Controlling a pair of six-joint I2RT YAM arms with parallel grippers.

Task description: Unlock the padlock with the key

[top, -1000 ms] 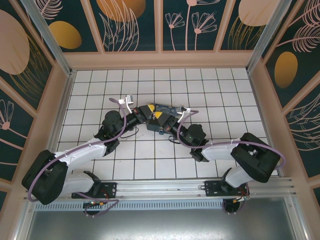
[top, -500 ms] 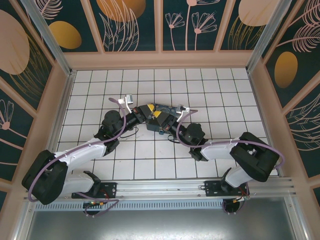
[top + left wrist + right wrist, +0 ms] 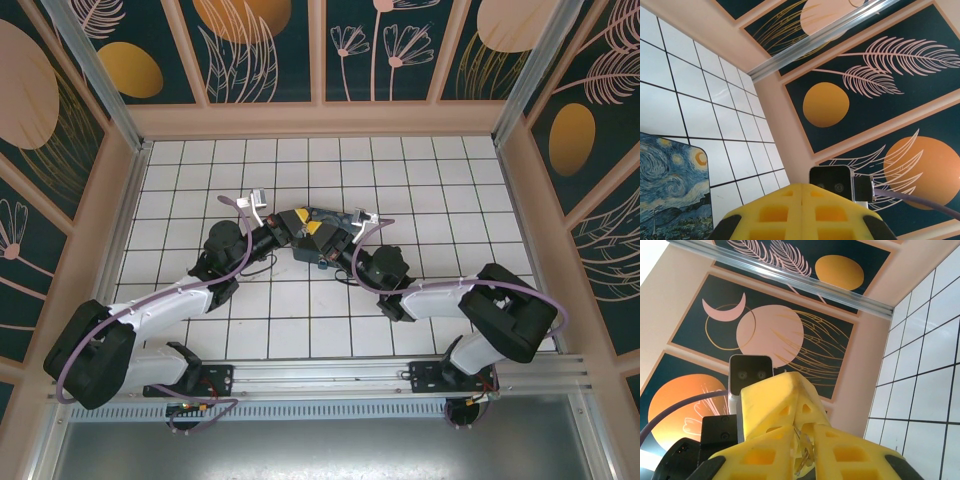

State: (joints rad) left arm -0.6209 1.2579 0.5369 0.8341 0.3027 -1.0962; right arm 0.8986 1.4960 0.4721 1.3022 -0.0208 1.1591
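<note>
— Only my right arm has shifted in the last second: its elbow has crept slightly toward the left of the top view. My left arm and both sets of jaws have stayed put, meeting at mid-frame over the tiled counter.

— How many things lie under them?

— One printed box, swirled blue and yellow, at the upper edge of the meeting point. Its corner also lies at the lower left of my left wrist view.

— And the jaws?

— Two yellow fingers each. The left jaws' fingers are pressed together along one seam at the bottom of the left wrist view. Whether they pinch anything at the tips I cannot tell. The right jaws' fingers stand slightly parted around one thin pale sliver of metal, the key, at the bottom middle of the right wrist view. One finger of the left jaws sits just above them.

— The padlock?

— Too small or too hidden for me to place.

— Anything else?

— Two wrist cameras: the right camera just above my left fingers, the left camera at the centre left of the right wrist view.
</note>
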